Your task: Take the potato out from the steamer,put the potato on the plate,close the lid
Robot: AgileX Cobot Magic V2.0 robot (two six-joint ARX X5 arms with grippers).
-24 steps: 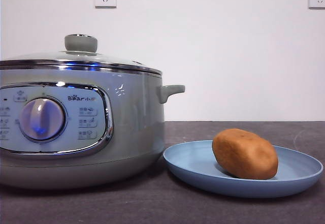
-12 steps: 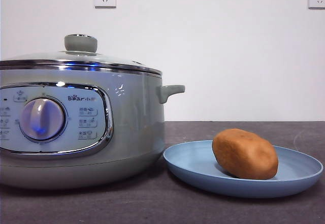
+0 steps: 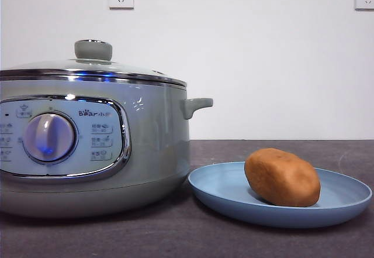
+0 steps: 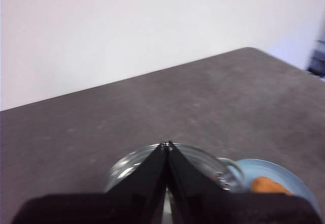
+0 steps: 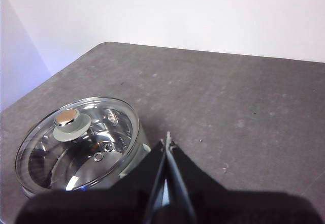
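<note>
Front view: potato (image 3: 282, 177) on plate (image 3: 342, 198), lid (image 3: 92, 65) seated on steamer (image 3: 152, 141); both end effectors clenched, empty.

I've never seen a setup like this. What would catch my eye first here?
Most likely the big pale-green steamer at the left of the front view, its glass lid closed on top. Beside it, to the right, an orange-brown potato lies on a light-blue plate. Both the left gripper and the right gripper are shut, holding nothing, up above the table.
</note>
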